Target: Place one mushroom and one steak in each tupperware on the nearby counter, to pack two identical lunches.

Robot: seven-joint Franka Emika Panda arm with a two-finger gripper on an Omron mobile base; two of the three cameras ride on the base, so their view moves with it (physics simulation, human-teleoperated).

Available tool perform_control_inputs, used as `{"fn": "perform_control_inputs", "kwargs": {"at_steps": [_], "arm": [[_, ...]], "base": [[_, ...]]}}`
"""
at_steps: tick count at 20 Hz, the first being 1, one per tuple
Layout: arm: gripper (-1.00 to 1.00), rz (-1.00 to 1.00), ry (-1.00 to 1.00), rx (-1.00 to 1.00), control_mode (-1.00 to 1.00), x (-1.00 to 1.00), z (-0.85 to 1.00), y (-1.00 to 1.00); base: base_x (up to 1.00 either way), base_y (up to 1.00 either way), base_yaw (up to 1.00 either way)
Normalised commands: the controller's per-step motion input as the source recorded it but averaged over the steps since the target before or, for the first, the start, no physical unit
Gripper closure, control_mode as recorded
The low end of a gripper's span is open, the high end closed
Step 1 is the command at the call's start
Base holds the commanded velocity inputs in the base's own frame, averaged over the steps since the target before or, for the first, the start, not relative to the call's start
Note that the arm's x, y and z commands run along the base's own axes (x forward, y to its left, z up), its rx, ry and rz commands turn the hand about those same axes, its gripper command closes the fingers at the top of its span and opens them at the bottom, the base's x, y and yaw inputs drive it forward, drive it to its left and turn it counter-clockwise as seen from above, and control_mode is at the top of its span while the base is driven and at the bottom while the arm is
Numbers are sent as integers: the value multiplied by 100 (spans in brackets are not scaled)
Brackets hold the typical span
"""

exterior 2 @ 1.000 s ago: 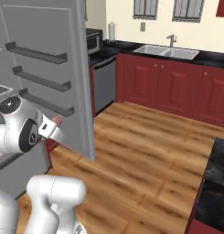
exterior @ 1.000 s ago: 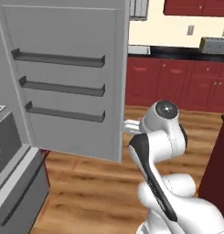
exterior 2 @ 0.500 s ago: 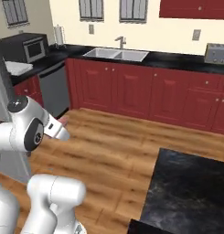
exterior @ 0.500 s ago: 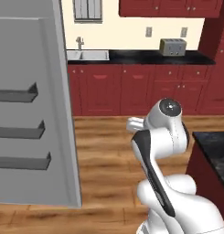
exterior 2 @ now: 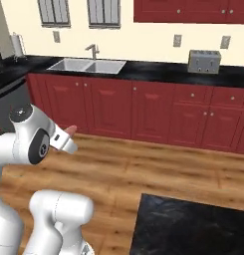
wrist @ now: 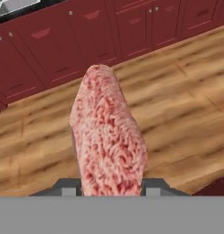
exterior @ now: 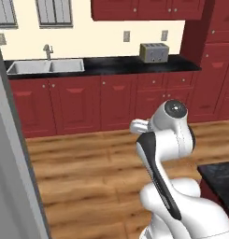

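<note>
You are carrying the steak [wrist: 109,137] clamped edge-on in the gripper [wrist: 111,185], wooden floor [wrist: 186,100] beyond it; a jolt could be shaking it loose.

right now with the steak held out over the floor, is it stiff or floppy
Probably fairly stiff: in the hand view the steak stands out from the end effector without drooping. Its marbled face may be slippery. Held at one end, it might swing during turns.
</note>
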Motion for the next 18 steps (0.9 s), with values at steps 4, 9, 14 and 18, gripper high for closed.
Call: {"fn": "perform_control_inputs", "kwargs": {"at_steps": [4, 9, 14, 18], "arm": [[100, 0, 0, 0, 100, 0, 0, 0], [100, 0, 0, 0, 100, 0, 0, 0], [100, 0, 0, 0, 100, 0, 0, 0], [100, 0, 0, 0, 100, 0, 0, 0]], "base": [[100, 0, -11], [100, 3, 4], [100, 0, 55], [85, 0, 73]]}}
